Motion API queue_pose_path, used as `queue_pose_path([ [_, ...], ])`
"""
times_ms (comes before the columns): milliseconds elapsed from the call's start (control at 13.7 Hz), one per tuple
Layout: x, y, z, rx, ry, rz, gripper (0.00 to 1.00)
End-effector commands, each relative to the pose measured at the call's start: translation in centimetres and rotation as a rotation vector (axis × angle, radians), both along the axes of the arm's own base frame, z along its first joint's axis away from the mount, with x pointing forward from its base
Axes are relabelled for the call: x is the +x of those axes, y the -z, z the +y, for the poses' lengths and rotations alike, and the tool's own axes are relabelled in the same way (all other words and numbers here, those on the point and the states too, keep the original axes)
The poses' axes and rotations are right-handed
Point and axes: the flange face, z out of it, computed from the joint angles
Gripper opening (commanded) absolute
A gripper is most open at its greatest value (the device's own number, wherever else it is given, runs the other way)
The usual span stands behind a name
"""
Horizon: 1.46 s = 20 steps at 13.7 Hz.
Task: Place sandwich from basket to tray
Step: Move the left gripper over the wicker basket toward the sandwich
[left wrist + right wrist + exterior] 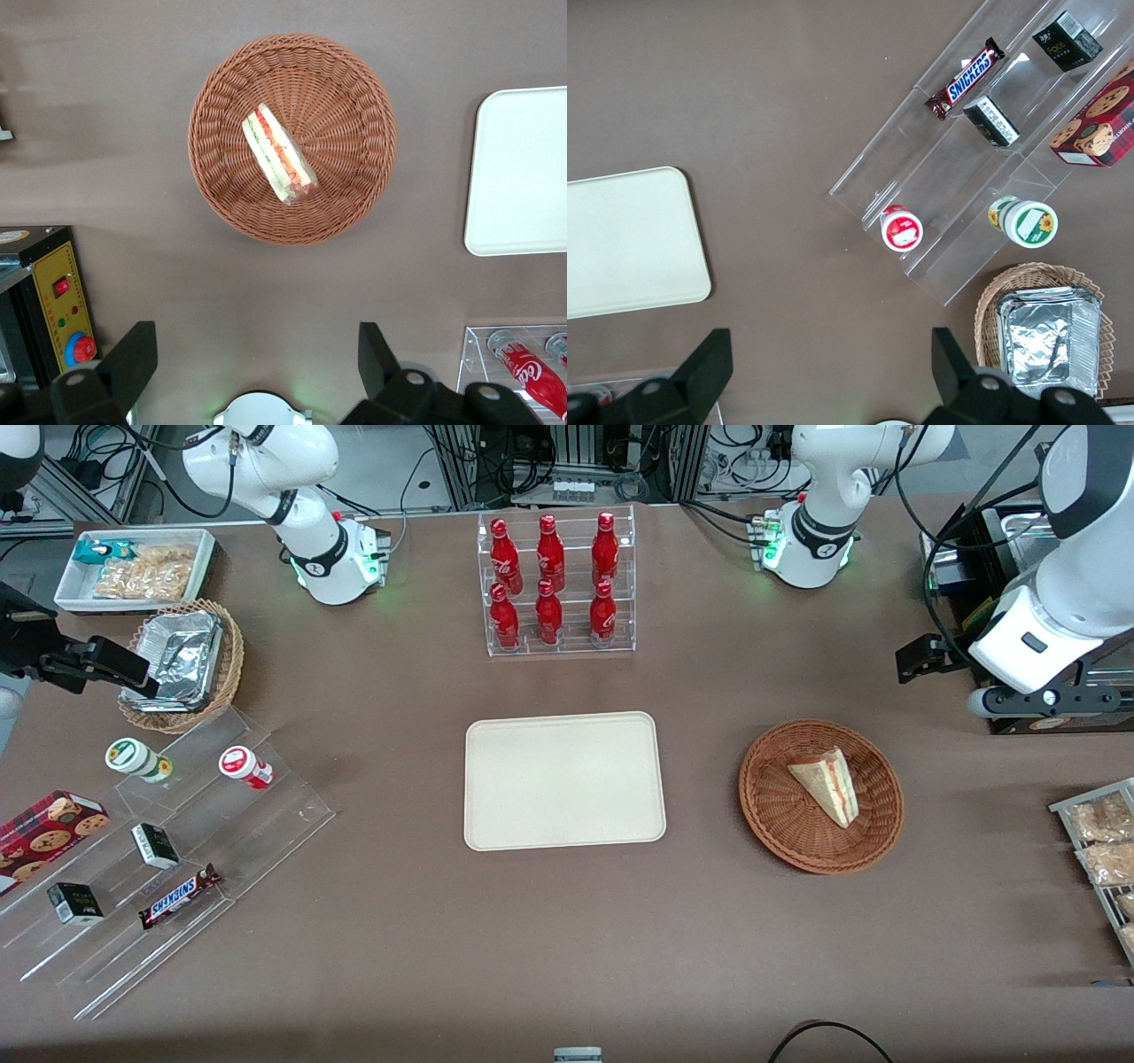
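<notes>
The triangular white-bread sandwich (280, 155) is lying in the round reddish-brown wicker basket (354, 190), its long axis running diagonally. The left arm's gripper (255, 359) is hovering released, jaws wide apart, above the worktop (133, 88) just beside the basket. The flat cream tray (523, 168) is sitting bare nearby.
</notes>
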Motion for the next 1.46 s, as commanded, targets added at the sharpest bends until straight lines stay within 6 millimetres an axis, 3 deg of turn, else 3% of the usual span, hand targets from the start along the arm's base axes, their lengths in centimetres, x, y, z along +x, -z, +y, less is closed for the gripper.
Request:
queue_pose_path([
  [0, -0.2, -0.5, -0.2, -0.011, -0.015, 0.008, 1.00],
  [146, -0.1, 0.8, -0.2, -0.010, -0.009, 0.036, 1.00],
  [439, 0.9, 6.7, -0.5, -0.005, -0.001, 0.084, 1.00],
  [805, 0.5, 16.6, -0.3, -0.010, -0.008, -0.012, 1.00],
  [1098, -0.9, 22.4, 0.0, -0.018, -0.012, -0.081, 1.00],
  [1244, -1.5, 24.4, 0.1, -0.023, -0.033, -0.112, 1.00],
  [1390, -1.8, 24.7, 0.1, -0.016, -0.119, -0.110, 1.00],
])
